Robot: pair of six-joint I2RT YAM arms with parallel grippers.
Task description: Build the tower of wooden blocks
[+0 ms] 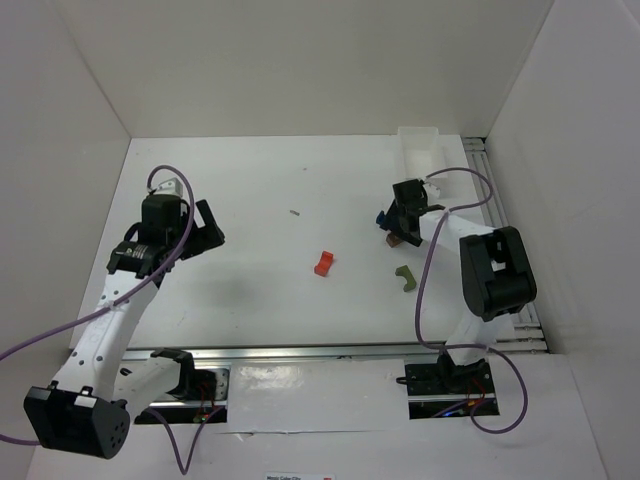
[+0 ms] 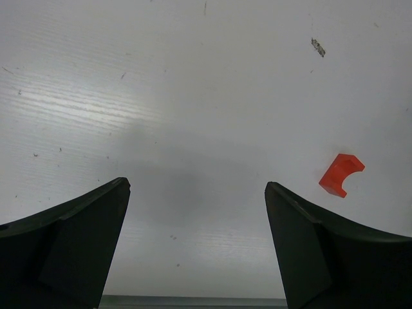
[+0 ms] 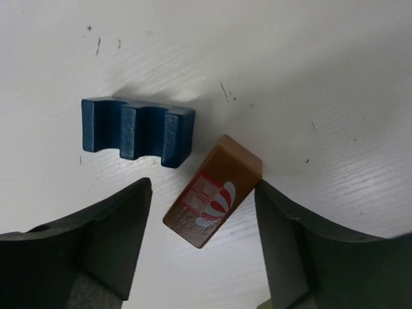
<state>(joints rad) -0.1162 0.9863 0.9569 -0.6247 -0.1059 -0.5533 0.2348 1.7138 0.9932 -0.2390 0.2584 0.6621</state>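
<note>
We see a blue block (image 3: 138,132), a red block (image 2: 341,174), an olive-green block (image 1: 403,277) — and a brown block (image 3: 214,199) printed red and white.

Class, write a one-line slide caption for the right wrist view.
Right arm's open jaws flank the brown block; the blue block lies just beyond.

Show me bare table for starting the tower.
Free: the wide patch between left gripper and red block, and the far middle behind it. Crowded: around right gripper, with blue block, brown block and green block.
</note>
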